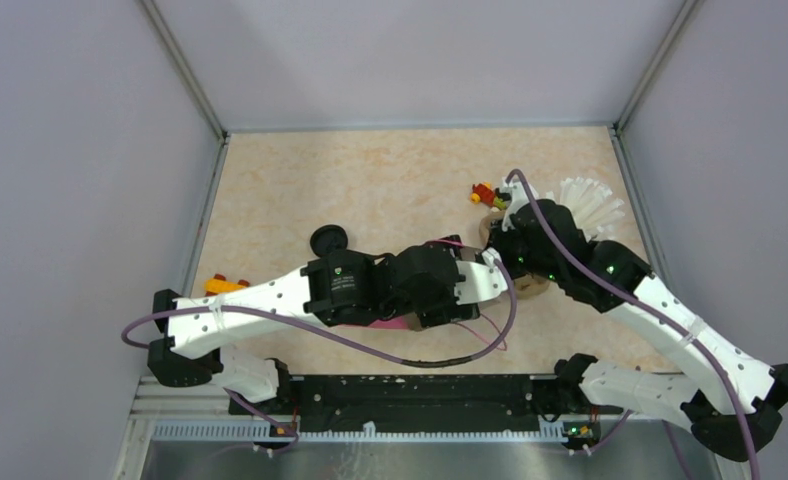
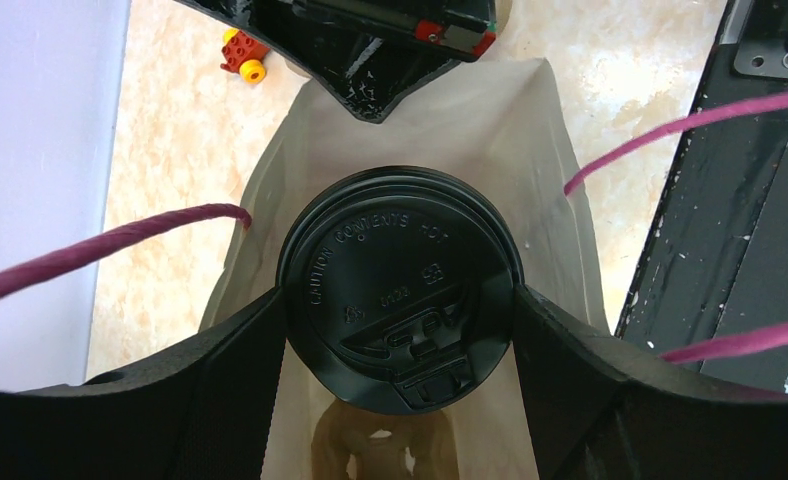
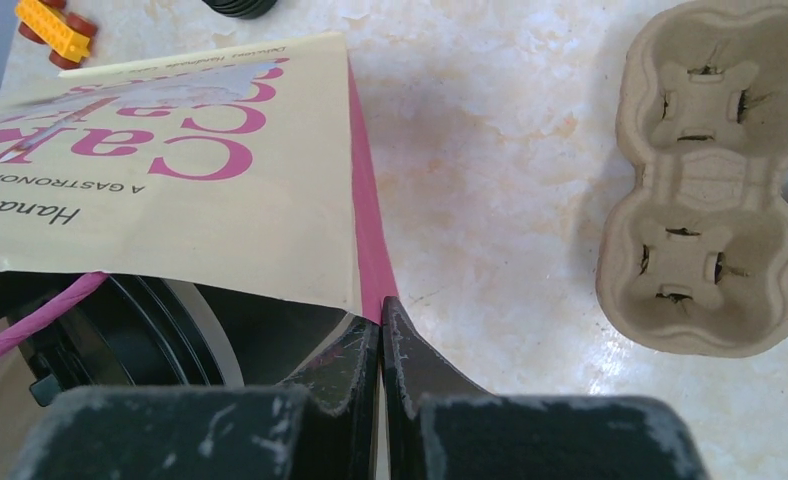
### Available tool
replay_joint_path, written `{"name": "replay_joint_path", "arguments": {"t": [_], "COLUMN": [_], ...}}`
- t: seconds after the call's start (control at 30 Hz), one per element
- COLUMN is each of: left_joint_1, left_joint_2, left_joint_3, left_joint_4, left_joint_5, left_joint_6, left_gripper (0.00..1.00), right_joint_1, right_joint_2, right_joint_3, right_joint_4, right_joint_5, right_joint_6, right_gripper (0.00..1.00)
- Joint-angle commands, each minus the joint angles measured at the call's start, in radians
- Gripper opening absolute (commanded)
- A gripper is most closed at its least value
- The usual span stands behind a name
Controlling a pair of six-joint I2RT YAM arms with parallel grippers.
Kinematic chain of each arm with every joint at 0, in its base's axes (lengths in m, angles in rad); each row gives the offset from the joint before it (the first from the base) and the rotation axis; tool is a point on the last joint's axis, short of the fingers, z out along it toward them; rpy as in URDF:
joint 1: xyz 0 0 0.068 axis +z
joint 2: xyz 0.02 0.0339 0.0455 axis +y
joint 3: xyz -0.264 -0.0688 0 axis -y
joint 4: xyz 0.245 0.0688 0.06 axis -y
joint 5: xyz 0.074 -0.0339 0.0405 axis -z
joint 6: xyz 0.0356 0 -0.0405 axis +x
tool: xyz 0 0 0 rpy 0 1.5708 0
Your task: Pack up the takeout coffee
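Observation:
My left gripper (image 2: 400, 320) is shut on a black takeout coffee cup (image 2: 400, 270), its fingers on both sides just under the round lid. It holds the cup in the open mouth of a cream paper bag (image 2: 560, 150) with pink lettering (image 3: 170, 190). The cup's dark side shows inside the bag in the right wrist view (image 3: 140, 330). My right gripper (image 3: 382, 320) is shut on the bag's pink side edge. A second black-lidded cup (image 1: 328, 240) stands on the table behind the left arm. In the top view both grippers (image 1: 470, 285) (image 1: 505, 255) meet over the bag (image 1: 395, 322).
A brown pulp cup carrier (image 3: 710, 180) lies on the table right of the bag. A cup of white straws (image 1: 590, 205) stands at the back right. Small toy bricks lie around (image 1: 485, 193) (image 1: 225, 285). A brown shape (image 2: 380, 450) shows at the bag's bottom.

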Motion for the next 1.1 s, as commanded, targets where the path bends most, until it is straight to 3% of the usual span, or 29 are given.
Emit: {"name": "replay_joint_path", "arguments": {"t": [0.0, 0.53, 0.73, 1.07], "left_joint_1": [-0.004, -0.004, 0.002, 0.008], "left_joint_2": [-0.033, -0.077, -0.104, -0.114], "left_joint_3": [0.04, -0.073, -0.095, -0.139], "left_joint_4": [0.056, 0.058, 0.136, 0.153], "left_joint_5": [0.013, -0.003, -0.041, -0.04], "left_joint_6": [-0.016, 0.021, 0.022, -0.022], "left_gripper": [0.57, 0.57, 0.59, 0.57], "right_joint_1": [0.008, 0.004, 0.003, 0.003], "right_joint_2": [0.018, 0.073, 0.085, 0.022], "right_joint_3": [0.051, 0.037, 0.041, -0.042], "right_joint_4": [-0.007, -0.027, -0.024, 0.111], "right_joint_5": [0.017, 0.065, 0.058, -0.043], "right_joint_6": [0.004, 0.038, 0.034, 0.065], "right_gripper": [0.0, 0.0, 0.0, 0.02]}}
